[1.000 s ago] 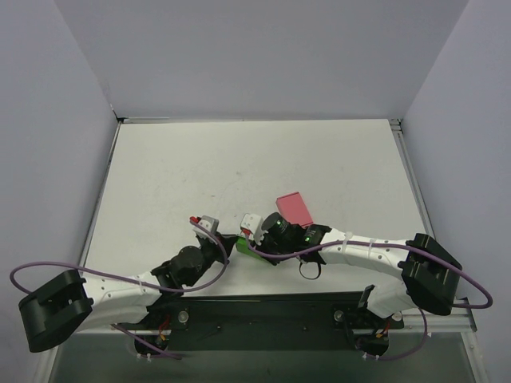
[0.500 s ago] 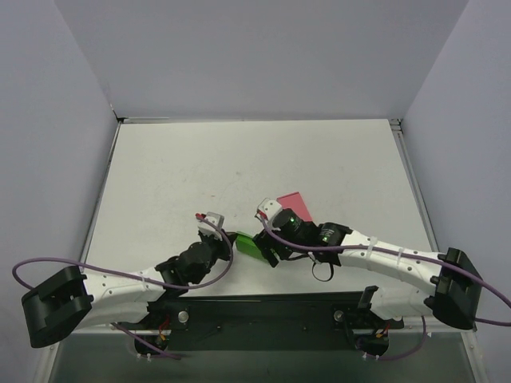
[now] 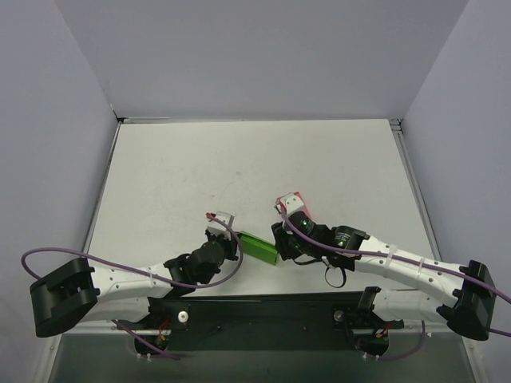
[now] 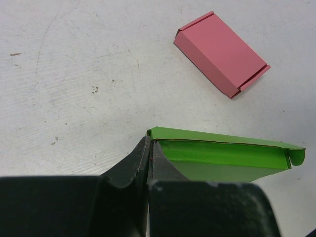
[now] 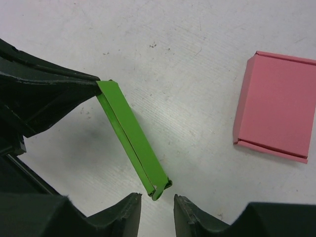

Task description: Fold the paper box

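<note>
Left tool (image 4: 148,144): I see it reaching low and rightward, pinching the paper box (image 3: 259,246) by its left end;
Right tool (image 5: 157,201): spread, facing the other end;
Box axis: left-right between both tools, near the worktop (image 3: 176,175) front

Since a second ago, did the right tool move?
Yes. The right tool slid right, toward the table's right edge, and now sits at the green box's right end.

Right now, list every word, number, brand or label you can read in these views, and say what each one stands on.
None: no text can be read in any view.
The green box is plain card with no print.
The pink box is plain as well.
The left arm and the right arm show no label that can be made out from the top view.
</note>
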Motion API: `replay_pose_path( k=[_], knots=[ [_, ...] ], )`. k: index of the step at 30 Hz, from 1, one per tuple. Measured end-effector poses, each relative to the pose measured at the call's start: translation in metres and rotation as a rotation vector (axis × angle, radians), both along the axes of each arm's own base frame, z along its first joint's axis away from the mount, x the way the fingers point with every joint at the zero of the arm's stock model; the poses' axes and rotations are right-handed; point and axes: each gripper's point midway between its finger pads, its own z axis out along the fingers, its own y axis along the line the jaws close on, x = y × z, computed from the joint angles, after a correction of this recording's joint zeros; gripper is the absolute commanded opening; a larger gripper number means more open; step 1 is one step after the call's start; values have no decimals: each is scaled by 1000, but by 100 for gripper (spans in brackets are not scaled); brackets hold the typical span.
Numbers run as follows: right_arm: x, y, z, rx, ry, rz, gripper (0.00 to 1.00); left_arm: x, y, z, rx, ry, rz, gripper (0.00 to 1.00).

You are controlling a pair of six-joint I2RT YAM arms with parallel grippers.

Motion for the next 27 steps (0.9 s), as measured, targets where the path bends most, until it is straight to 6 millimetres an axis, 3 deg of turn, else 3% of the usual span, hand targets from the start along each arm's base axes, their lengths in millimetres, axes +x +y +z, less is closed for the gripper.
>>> replay_pose_path(
  k=[9, 15, 20, 25, 27],
  knots=[
    [-16, 0, -20, 6, 75, -45, 29, -1, 0, 0, 17, 0, 9, 0],
    [-15, 5, -27, 9, 92, -69, 24, -2, 1, -1, 21, -3, 12, 0],
    [-14, 8, -31, 5, 97, -83, 17, -2, 1, 0, 24, -5, 15, 0],
    [-11, 6, -35, -9, 95, -108, 0, -3, 1, -1, 30, -7, 17, 0],
    [-11, 5, -35, -8, 93, -118, 0, -3, 1, -1, 30, -8, 17, 0]
  ],
)
